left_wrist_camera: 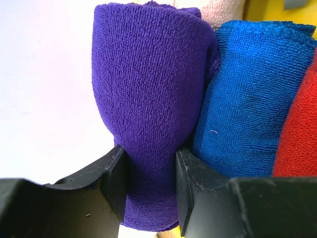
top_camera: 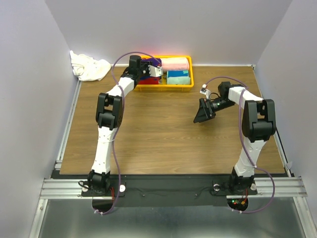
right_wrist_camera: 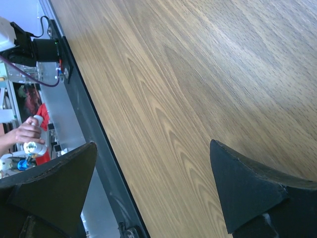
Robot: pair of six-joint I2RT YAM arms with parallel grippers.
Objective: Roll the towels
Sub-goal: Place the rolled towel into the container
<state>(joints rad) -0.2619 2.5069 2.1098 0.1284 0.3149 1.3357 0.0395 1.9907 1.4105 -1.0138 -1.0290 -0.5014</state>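
Aluminium rails (top_camera: 49,187) with ribbed grooves run along the near edge, carrying a flat black plate (top_camera: 168,186) on which both white-and-black arms are bolted. Beyond it lies the wood-grain laminate table (top_camera: 163,139), smooth and matt, with a dark strip along its edge in the right wrist view. The right gripper (top_camera: 202,115) (right_wrist_camera: 152,148) hangs over bare tabletop at mid-right, its two black wedge-shaped fingers spread wide apart with nothing between them. Farther back stands a yellow rectangular plastic basket (top_camera: 166,88) packed with rolled cloths: a pale pink fluffy roll (top_camera: 176,63) at the far side and teal rolls (top_camera: 178,77) in front of it. At the basket's left end the left gripper (top_camera: 148,70) (left_wrist_camera: 148,168) has its flat black pads partly closed on the rolled deep purple terry towel (left_wrist_camera: 148,79) (top_camera: 149,62), pinching the looped pile into a narrow waist so that the roll swells wider beyond the fingers. This purple roll presses against a bright blue terry roll (left_wrist_camera: 247,99) with a stitched hem, and a red roll (left_wrist_camera: 299,139) lies just beside that. Whether the purple roll rests on the basket floor cannot be told. In the far left corner, well apart from the basket, the white terry cloth (top_camera: 89,67) lies in a crumpled, unrolled heap against the wall.
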